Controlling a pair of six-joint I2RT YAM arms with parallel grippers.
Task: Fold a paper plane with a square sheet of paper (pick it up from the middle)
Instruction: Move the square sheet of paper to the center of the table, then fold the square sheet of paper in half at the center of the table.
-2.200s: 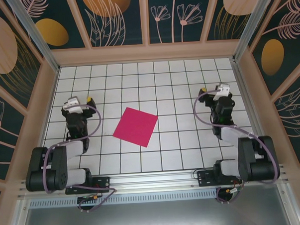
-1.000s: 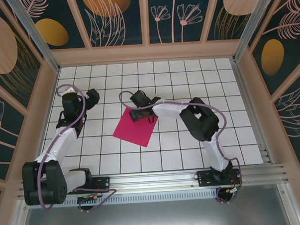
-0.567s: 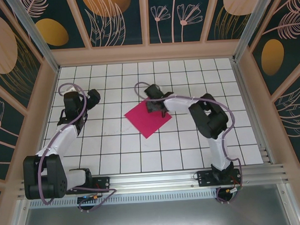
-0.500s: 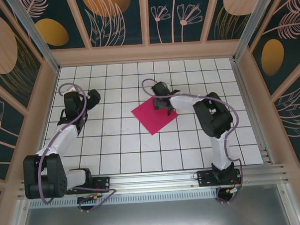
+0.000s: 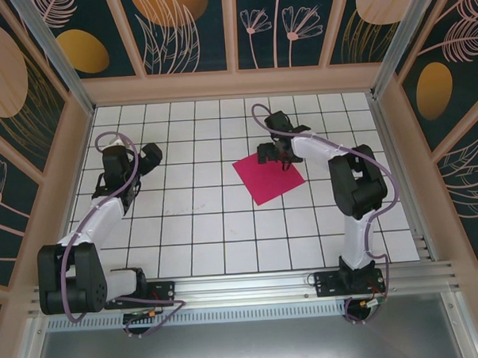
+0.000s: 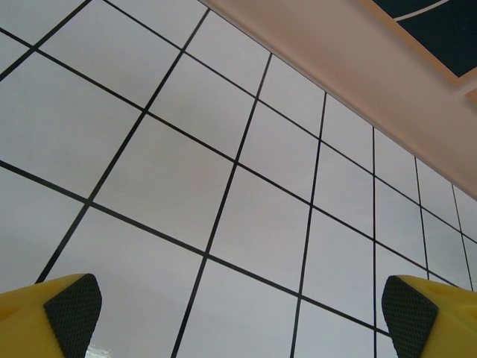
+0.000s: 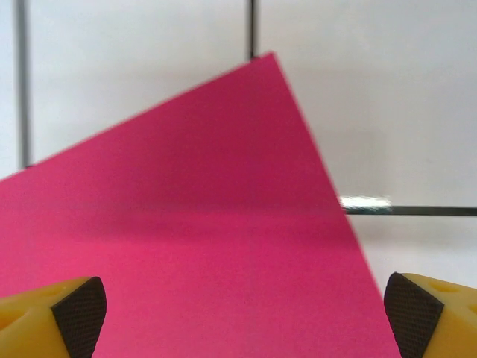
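The square sheet of paper [image 5: 269,180] is a flat magenta-pink square lying on the white tiled table, right of centre and turned like a diamond. My right gripper [image 5: 279,158] stands low over the sheet's far corner with its jaws wide open. In the right wrist view the sheet [image 7: 194,224] spreads flat between and under the two yellow fingers [image 7: 52,313] of that gripper [image 7: 246,306], one corner pointing away. My left gripper [image 5: 148,155] hovers open over bare tiles at the left, far from the sheet. Nothing sits inside the left gripper [image 6: 242,306] but tiles.
The tiled table [image 5: 201,228] is boxed in by a wooden rim and patterned panels [image 5: 232,29]. In the left wrist view the back rim [image 6: 358,67] runs close ahead. Bare tiles stretch between the two arms and in front of the sheet.
The right gripper has swept to the right and towards the back, and the sheet has slid along under it from the centre-left to right of centre. The left arm has stayed put.
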